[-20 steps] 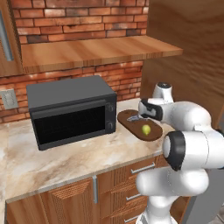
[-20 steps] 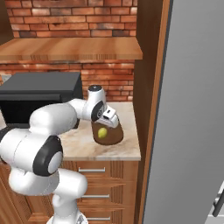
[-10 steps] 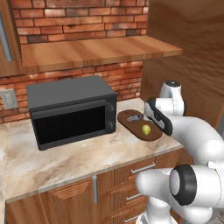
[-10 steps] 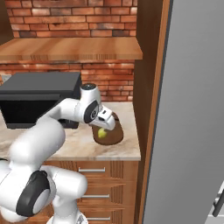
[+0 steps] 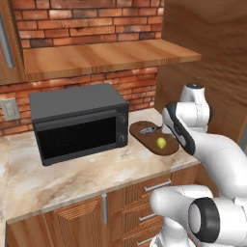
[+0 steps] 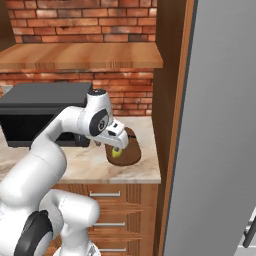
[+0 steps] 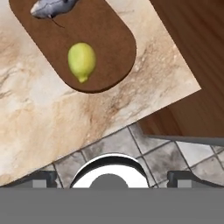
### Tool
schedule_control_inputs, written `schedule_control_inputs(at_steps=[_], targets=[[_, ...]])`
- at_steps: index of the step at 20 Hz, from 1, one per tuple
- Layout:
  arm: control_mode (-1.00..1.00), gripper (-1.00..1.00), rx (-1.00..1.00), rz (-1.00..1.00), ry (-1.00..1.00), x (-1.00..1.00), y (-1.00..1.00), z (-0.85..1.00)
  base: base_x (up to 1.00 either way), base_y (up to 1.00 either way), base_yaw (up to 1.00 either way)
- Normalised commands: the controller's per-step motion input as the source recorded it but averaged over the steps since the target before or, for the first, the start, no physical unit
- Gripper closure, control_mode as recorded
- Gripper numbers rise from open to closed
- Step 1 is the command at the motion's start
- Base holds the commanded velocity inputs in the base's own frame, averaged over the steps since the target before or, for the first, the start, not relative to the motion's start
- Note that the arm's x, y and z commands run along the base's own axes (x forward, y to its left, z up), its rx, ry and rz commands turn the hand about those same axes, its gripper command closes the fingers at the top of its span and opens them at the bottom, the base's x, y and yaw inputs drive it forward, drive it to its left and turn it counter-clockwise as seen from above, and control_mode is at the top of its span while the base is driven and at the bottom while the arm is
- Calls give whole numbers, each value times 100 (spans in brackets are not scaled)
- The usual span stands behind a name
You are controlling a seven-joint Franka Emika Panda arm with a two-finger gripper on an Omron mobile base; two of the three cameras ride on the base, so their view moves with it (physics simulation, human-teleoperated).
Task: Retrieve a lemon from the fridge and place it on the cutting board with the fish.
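Hand view: fish [image 7: 51, 7] partly cropped

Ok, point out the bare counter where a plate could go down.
The widest bare patch of counter lies in front of the microwave, out to the front edge. A thin strip runs between the cutting board and that edge. The board's corner is crowded: fish, lemon, and the arm close above.

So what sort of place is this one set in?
A rendered home kitchen, by the look of it: a black microwave on a marble-look counter, wooden drawers below, and a cutting board with lemon and fish.
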Motion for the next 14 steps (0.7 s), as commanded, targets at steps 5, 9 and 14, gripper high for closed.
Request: schedule_control_inputs(at_steps=[5,9,14], targets=[[-100,-100,0,0,6,-34,8,19,0,0,0],[-100,-100,5,3,0,-31,14,3,0,0,0],[-100,-100,3,7,-2,-15,40,0,0,0,0]])
